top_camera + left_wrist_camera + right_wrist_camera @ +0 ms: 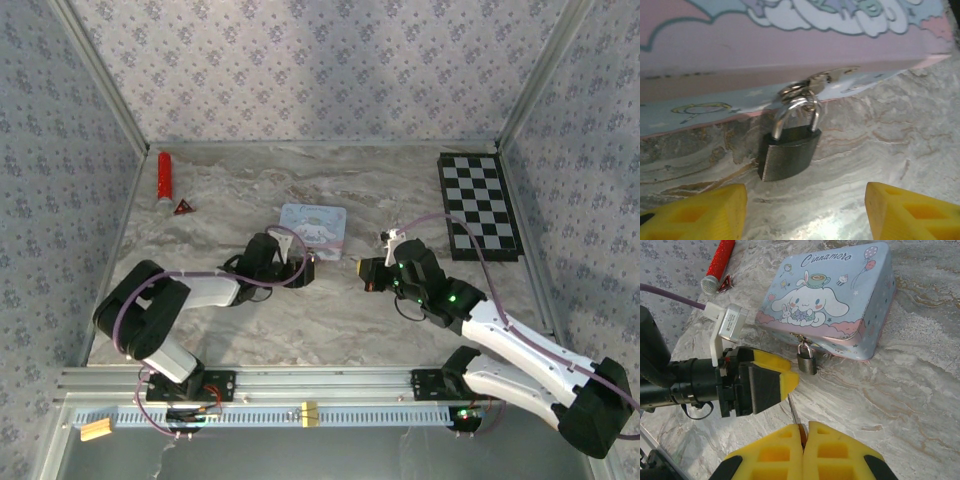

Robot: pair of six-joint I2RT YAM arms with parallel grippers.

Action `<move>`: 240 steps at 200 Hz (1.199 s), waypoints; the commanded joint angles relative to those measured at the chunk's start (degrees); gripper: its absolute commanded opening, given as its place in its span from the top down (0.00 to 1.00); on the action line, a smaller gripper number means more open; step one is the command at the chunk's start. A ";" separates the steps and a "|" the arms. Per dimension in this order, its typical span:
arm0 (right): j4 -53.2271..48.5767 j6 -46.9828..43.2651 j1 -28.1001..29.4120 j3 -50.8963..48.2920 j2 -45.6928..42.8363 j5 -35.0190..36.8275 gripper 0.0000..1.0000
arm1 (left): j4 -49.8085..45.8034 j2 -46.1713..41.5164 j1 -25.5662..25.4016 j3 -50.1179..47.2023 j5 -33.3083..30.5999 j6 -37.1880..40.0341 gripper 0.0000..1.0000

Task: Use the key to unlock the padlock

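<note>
– Padlock [789, 152], location?
– Hung by its shackle from the clasp on the near side of the pastel tin [840, 300], middle of the marble table [300, 340]. Dark body down on the marble, tilted, just beside the tin wall. Both shackle legs seated in the body. Cartoon rabbit and the word "Cinnamoro" on the tin lid.
– Left gripper [805, 202]?
– Released. Yellow fingers [700, 212] spread wide, one off to each side of the padlock, on its near side, touching neither body nor shackle.
– Right gripper [804, 432]?
– Clenched on the key [793, 411]. Thin blade sticking out from between the pressed-together pads, aimed toward the padlock, tip apart from it and just beside one left finger; contact there: cannot tell.
– Layout from overhead?
– Left gripper at the near-left corner of the tin, right gripper just right of the tin and a little nearer. Red tube [164, 176] and small red triangle [183, 207] far left, well apart from the work; checkerboard [478, 205] far right.
</note>
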 commanded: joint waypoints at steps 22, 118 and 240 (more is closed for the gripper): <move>-0.03 -0.20 0.44 1.51 -0.40 0.41 1.00 | 2.92 2.62 -0.65 2.44 -4.52 0.84 0.40; 0.77 0.07 0.60 1.45 0.56 -0.31 1.00 | 2.90 7.36 -0.93 6.15 -4.23 0.44 0.52; 0.98 0.08 0.88 1.06 0.65 -0.35 1.00 | 3.73 8.97 -1.63 7.48 -3.78 -0.35 0.63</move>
